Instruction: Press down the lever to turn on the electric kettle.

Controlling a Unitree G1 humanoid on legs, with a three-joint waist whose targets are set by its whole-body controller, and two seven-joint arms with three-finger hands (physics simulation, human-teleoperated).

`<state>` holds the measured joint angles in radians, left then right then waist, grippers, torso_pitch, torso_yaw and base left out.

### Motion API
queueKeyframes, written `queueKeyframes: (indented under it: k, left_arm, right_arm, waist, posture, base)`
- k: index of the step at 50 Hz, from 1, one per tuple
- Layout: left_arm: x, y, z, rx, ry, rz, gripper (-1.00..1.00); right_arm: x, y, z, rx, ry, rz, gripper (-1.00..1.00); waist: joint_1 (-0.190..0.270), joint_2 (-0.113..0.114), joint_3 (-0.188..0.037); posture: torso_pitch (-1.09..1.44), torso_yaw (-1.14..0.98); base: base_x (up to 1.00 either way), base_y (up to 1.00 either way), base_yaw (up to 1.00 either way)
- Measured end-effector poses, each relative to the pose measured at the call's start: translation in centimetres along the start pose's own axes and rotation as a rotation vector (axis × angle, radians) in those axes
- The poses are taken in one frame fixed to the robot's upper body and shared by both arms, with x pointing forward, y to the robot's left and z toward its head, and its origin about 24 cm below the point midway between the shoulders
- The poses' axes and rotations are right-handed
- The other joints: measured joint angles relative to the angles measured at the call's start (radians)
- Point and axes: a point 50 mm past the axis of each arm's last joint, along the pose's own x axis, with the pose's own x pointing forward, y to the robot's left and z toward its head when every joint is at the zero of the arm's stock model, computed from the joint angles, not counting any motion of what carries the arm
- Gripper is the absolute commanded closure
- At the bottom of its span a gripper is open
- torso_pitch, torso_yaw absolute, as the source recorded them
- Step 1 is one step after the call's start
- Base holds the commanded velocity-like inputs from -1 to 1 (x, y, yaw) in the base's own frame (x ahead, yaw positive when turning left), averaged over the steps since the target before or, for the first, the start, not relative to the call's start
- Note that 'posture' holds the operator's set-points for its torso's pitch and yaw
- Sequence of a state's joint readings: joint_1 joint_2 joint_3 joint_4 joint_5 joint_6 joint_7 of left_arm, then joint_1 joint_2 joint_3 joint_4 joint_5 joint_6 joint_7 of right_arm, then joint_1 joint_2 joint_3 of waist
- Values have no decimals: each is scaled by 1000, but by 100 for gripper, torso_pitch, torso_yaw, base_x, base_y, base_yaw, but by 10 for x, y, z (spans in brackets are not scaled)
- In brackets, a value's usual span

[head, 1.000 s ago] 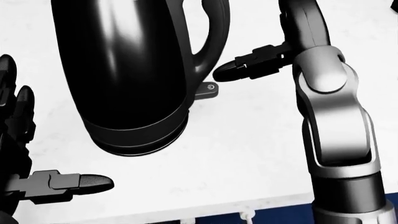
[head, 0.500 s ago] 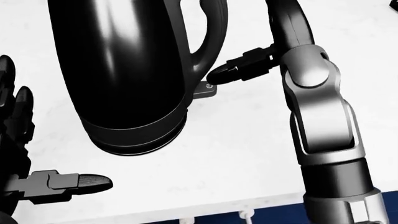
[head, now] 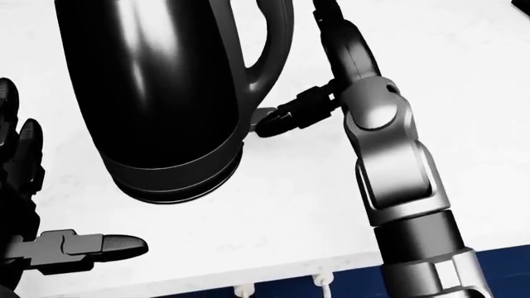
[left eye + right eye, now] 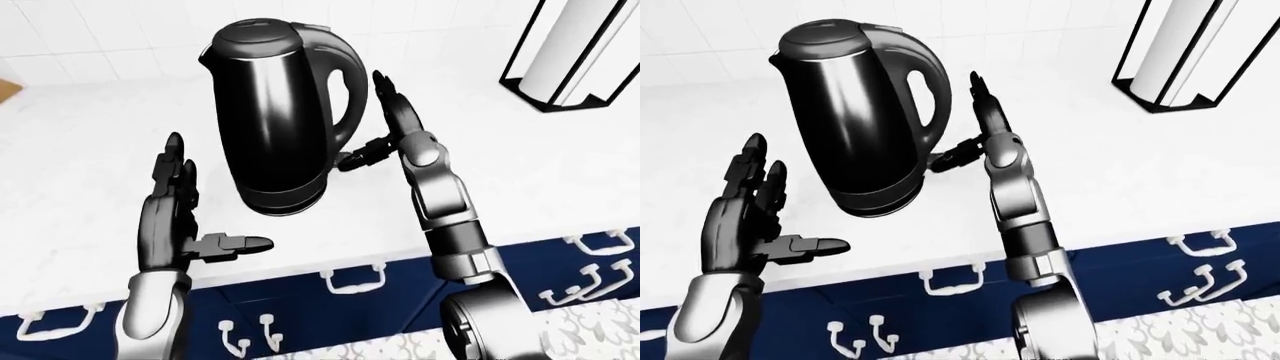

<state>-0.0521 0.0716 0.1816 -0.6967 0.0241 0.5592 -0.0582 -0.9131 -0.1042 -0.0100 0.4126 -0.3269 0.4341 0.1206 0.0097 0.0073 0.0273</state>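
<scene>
The black electric kettle [image 4: 282,112] stands on the white worktop [image 4: 90,172], closer to its near edge than to its tiled rear edge. At the foot of its handle, my right hand's [image 4: 392,124] thumb tip [image 3: 269,126] touches the small grey lever [image 3: 261,115], its other fingers spread upright beside the handle. My left hand [image 4: 172,214] hangs open left of the kettle, clear of it, and a paper towel holder [image 4: 570,52] stands toward the rear right corner.

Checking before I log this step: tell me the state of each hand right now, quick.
Left hand: open, fingers spread, holding nothing.
Right hand: open, holding nothing; its thumb tip meets the lever at the kettle base.
</scene>
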Motion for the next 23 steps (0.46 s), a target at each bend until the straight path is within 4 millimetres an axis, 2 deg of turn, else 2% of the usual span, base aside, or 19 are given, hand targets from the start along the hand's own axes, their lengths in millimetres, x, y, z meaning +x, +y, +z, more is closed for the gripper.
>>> queueKeyframes:
  k: [5,23]
  left_arm:
    - [0,-1,0,-3,-3,-5,-100]
    - [-1,0,2,-4,-9,-3,-100]
  right_arm:
    - [1,-6,4,7,-11,-25,-100]
    - [6,-4,4,-3,-4,-22,-100]
  waist:
    - [-1,0,-2]
    - [0,-1,-7]
  posture:
    - [0,0]
    - [0,0]
  base:
    - [0,0,0]
    - [0,0,0]
